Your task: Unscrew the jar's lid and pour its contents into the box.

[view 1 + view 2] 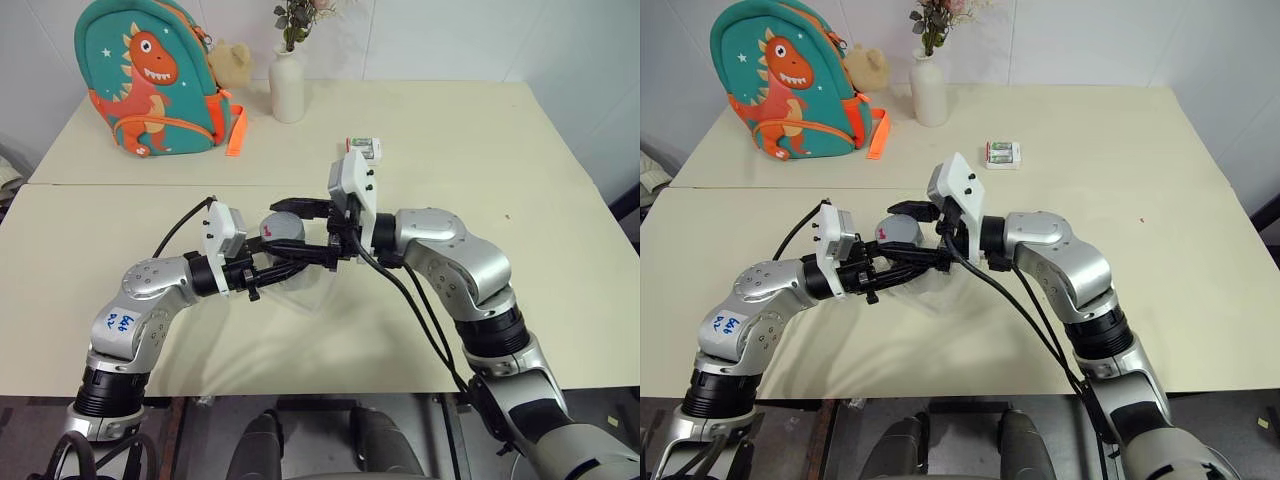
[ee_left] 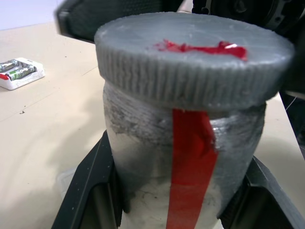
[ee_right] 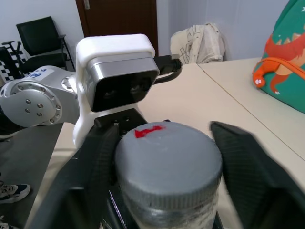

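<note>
One jar (image 2: 186, 157), one lid (image 2: 190, 62), one backpack (image 1: 150, 80), one vase (image 1: 287, 85), one packet (image 1: 1003, 153).

Blue handwriting, perhaps "649", on a sticker (image 1: 120, 321) on the left forearm.

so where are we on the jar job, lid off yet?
Not yet. Done: the left gripper holds the jar up off the table, above the box. In hand: the right gripper sits around the lid, which looks fully seated. Left: unscrew it, then pour into the box.
</note>
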You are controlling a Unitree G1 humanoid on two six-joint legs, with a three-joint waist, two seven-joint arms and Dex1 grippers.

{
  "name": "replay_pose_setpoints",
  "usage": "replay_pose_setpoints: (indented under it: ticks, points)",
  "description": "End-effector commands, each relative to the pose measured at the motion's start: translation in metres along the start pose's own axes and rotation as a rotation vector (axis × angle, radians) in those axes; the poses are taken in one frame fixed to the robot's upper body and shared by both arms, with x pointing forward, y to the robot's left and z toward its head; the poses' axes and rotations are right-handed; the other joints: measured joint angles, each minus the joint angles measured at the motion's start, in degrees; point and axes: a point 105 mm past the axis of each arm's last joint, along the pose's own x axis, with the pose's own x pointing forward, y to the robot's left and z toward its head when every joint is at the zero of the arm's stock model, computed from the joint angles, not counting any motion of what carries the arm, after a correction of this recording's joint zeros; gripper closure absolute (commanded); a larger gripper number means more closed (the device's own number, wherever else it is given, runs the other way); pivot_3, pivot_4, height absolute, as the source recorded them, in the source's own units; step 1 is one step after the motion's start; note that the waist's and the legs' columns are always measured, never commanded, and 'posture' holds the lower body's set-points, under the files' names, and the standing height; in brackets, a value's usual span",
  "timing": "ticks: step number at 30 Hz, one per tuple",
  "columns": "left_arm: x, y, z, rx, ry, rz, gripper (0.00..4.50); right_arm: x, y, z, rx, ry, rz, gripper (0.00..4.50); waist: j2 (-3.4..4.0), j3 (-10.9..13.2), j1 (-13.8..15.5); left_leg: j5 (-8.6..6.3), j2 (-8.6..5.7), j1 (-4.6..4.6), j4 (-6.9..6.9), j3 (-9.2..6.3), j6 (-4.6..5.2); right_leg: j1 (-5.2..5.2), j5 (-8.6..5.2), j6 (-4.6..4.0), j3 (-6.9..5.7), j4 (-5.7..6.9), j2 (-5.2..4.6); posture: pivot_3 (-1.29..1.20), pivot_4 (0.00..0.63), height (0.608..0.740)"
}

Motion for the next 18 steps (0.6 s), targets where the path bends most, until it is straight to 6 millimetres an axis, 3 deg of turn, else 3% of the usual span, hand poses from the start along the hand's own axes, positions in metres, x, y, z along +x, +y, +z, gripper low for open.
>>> replay_pose_setpoints:
  ticks: [1,4,11,18]
  points:
    - [-0.001,-0.008,0.008,0.039,-0.018,-0.032,2.53,0.001,0.003,0.017,-0.043,-0.053,0.027,1.95,0.00,0.00,-0.01,0.00,0.00,0.00,0.00,0.00,0.00,0.00,0.00,0.00,0.00,0.00,0.00,0.00,0.150,0.740]
    - [-0.003,-0.010,0.009,0.049,-0.014,-0.066,2.53,-0.003,0.005,0.022,-0.047,-0.058,0.068,1.95,0.00,0.00,-0.02,0.02,0.00,0.00,0.00,0.00,0.00,-0.02,0.00,0.00,0.00,0.04,0.00,0.00,0.150,0.740]
    - [-0.002,-0.025,0.029,0.034,-0.103,-0.283,2.53,-0.026,0.034,0.036,-0.071,-0.029,0.490,1.95,0.01,0.01,0.04,0.03,0.00,-0.01,0.02,0.00,0.00,-0.03,0.00,0.00,-0.01,0.05,0.01,0.00,0.150,0.740]
    - [0.005,-0.030,0.037,0.043,-0.110,-0.382,2.53,-0.025,0.024,0.034,-0.124,0.033,0.599,1.95,0.01,0.01,-0.43,0.04,0.03,0.02,0.09,-0.01,0.01,-0.03,-0.02,0.00,0.00,0.18,0.07,0.00,0.150,0.740]
